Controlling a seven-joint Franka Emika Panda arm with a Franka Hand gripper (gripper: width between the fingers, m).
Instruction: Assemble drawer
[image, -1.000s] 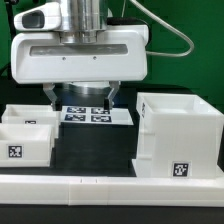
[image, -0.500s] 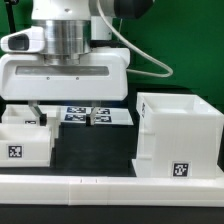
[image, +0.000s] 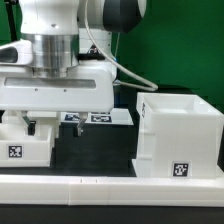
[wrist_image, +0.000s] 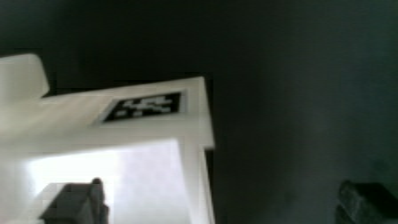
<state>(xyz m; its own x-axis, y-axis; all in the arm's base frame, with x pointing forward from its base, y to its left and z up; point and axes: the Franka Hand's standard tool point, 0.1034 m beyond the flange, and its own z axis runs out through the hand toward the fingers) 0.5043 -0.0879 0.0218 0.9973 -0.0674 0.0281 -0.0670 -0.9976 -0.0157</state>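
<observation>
The large open white housing (image: 178, 136) stands at the exterior view's right, with a tag on its front. Two shallow white trays sit at the left: the front one (image: 22, 150) with a tag, the rear one (image: 12, 120) mostly hidden behind my hand. My gripper (image: 54, 126) is open and empty, low over the trays' inner edge. One fingertip (image: 30, 126) is above the trays and the other is over the dark table. In the wrist view a tagged tray (wrist_image: 107, 165) lies under one finger (wrist_image: 75, 203). The gripper (wrist_image: 222, 205) holds nothing.
The long low white rail (image: 110, 188) runs along the front edge. The marker board (image: 104, 117) lies flat behind the gripper, partly hidden. A dark table strip (image: 95, 150) lies between the trays and the housing. A green backdrop is behind.
My gripper has moved steadily toward the exterior view's left, from above the marker board to above the trays, and sits a little lower. The jaws stay open and the parts have not moved.
</observation>
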